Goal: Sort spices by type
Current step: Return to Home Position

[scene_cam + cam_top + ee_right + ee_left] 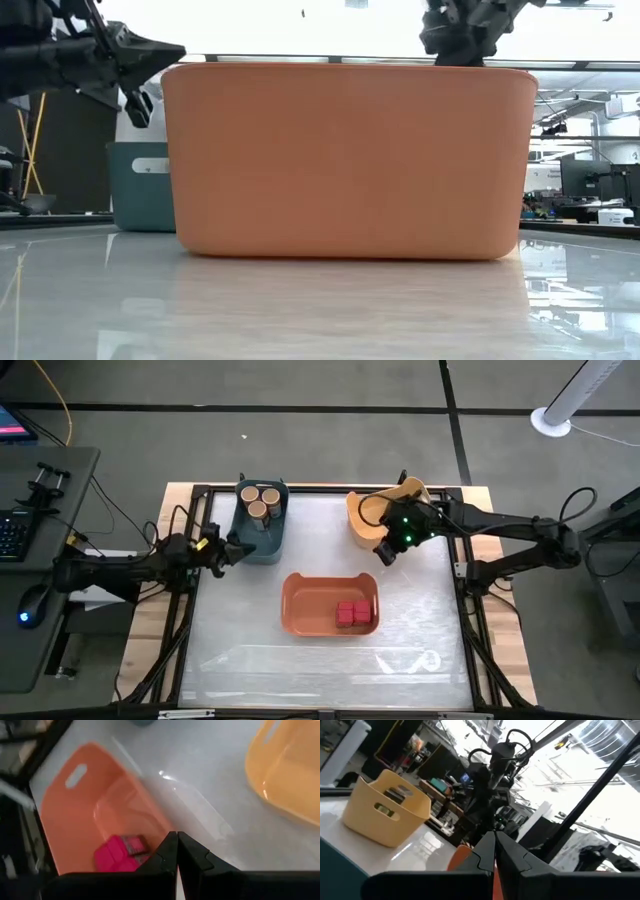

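Spices show in the high view already inside bins. Three round jars with tan lids [259,499] stand together at the far end of a blue bin [262,545] on the far left of the table [300,660]. A tight cluster of red square tins [355,614] sits in the right half of an orange bin [310,603] at the middle; their number is unclear. A yellow bin [358,525] stands far right, partly covered by the right arm. The three bins stand apart, and a wide bare strip runs along the table's near edge. The left gripper [238,548] hangs at the blue bin's left side, and the right gripper [383,555] hangs just beside the yellow bin's near edge.

The low view is mostly filled by the orange bin's wall, with the blue bin behind it on the left and both grippers above.

The left wrist view shows the left gripper's fingers pressed together with nothing between them. Beyond lies the yellow bin, with dark blocky containers [396,794] inside, number unclear.

The right wrist view shows that gripper's fingers also closed and empty, above bare table between the orange and yellow bins.
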